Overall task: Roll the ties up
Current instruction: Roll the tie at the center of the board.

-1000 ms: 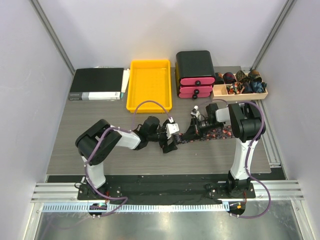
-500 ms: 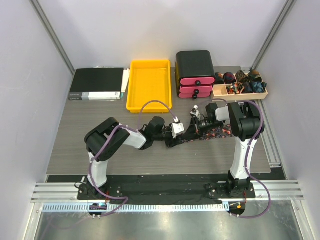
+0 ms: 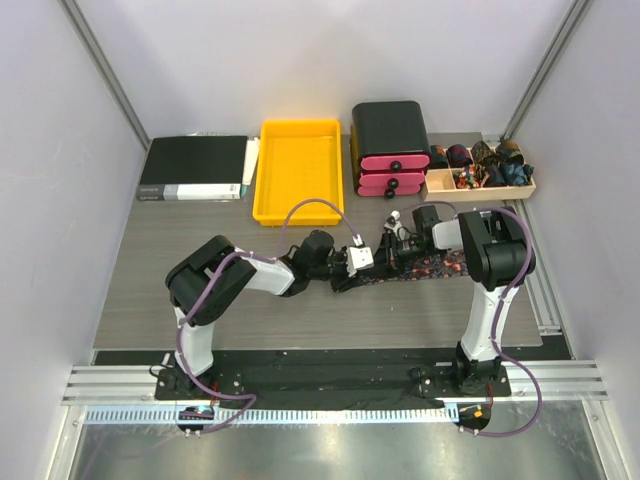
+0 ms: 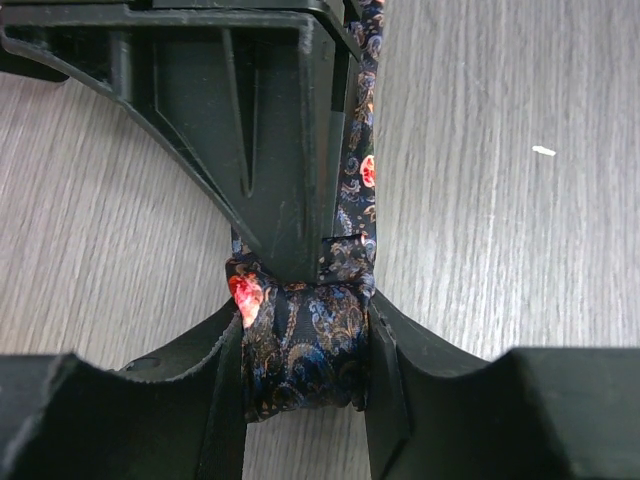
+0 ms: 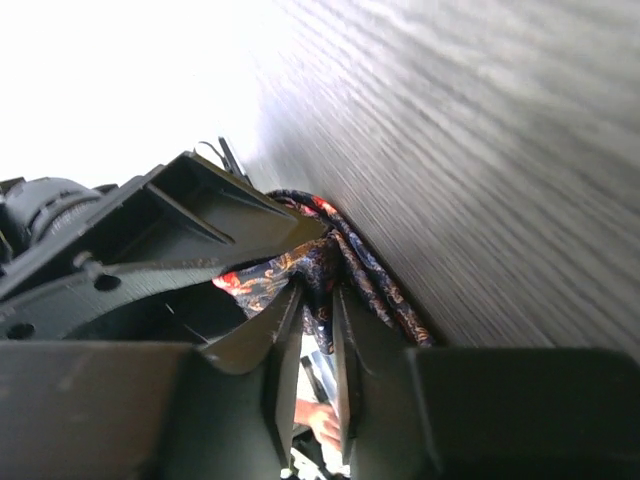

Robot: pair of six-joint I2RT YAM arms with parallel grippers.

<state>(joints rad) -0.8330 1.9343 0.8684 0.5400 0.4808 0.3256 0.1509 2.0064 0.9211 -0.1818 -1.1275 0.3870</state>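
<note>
— Where is the tie (image 3: 437, 268)?
— On the table (image 3: 180, 240), just in front of the black drawer unit (image 3: 390, 130) with pink drawers. It lies flat, running off toward that unit's right side.
— The left gripper (image 4: 305, 385)?
— Clamped on the tie's rolled end, a tight wad squeezed between both fingers, in front of the unit.
— And the right gripper (image 5: 316, 335)?
— Nearly closed, pinching a fold of the same tie right against the roll.

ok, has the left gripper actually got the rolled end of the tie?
Yes, the left wrist view shows the left gripper clamping both sides of the rolled end of the tie.
</note>
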